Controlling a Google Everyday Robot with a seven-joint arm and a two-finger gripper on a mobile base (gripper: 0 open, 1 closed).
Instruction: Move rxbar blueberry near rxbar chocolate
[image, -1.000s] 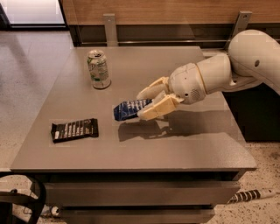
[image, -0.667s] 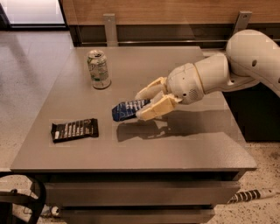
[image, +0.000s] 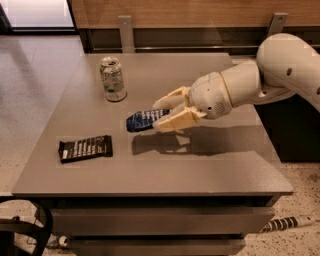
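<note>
The rxbar blueberry (image: 142, 120), a dark blue wrapper with white lettering, is being let go by my gripper (image: 159, 114) above the middle of the table, with its shadow on the tabletop below. The gripper's cream fingers (image: 172, 121) are opening at the bar's right end. The rxbar chocolate (image: 85, 148), a black wrapper with white lettering, lies flat near the table's front left, to the lower left of the blue bar and apart from it.
A silver-green can (image: 112, 79) stands upright at the back left of the grey table (image: 200, 165). My arm (image: 270, 75) reaches in from the right. A wooden wall and metal posts run behind the table.
My gripper has started to let go of the blue bar. The can and the black bar have not moved.
</note>
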